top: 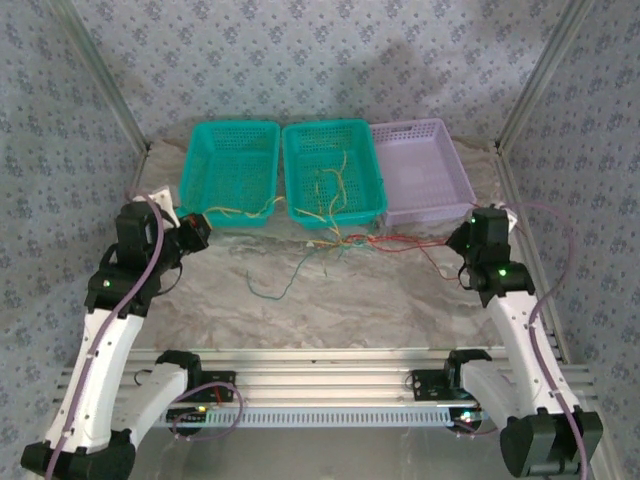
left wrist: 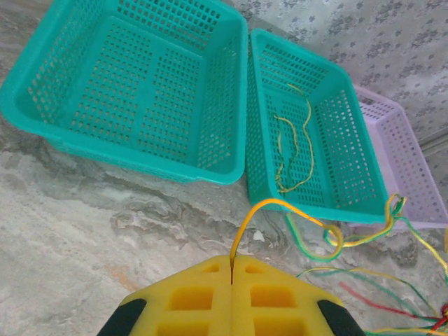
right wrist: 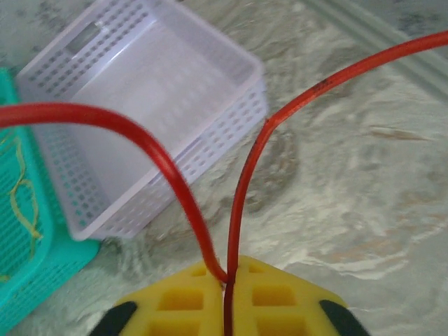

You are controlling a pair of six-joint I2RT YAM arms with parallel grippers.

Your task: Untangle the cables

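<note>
Top external. On the marbled table (top: 330, 310), just in front of the middle teal basket (top: 325, 127): knot of cables (top: 335, 240). Out of the knot:
- yellow-orange wire (top: 245, 211), leftward along the front of the left teal basket (top: 228, 165) to the left gripper (top: 200, 232)
- red wire (top: 410, 240), rightward past the front of the lilac basket (top: 425, 175) to the right gripper (top: 462, 240)
- green wire (top: 285, 285), looping toward the near side of the table

More yellow strands over the middle basket's front rim and inside it. Finger gap too small to judge from up here, either side.

Left wrist. Left gripper (left wrist: 232, 269) fully closed, yellow pads (left wrist: 192, 297) flush together, pinching the yellow-orange wire (left wrist: 269, 201) at the seam. From the pinch: up, arching right, into a small yellow-and-green loop (left wrist: 336, 238) in front of the middle teal basket (left wrist: 343, 133). Loose yellow strand (left wrist: 294, 150) on that basket's floor. Left teal basket (left wrist: 140, 91) right beside it, lilac basket (left wrist: 409, 161) beyond. Red and green strands on the table (left wrist: 105, 217) at lower right.

Right wrist. Right gripper (right wrist: 229, 276) closed on the red wire (right wrist: 318, 86), pads (right wrist: 280, 301) meeting around it. Two red runs out of the pinch: one curving left, one up and right. Behind: lilac basket (right wrist: 175, 182), blurred. At left, corner of a teal basket (right wrist: 35, 266) against it, yellow strand inside.
</note>
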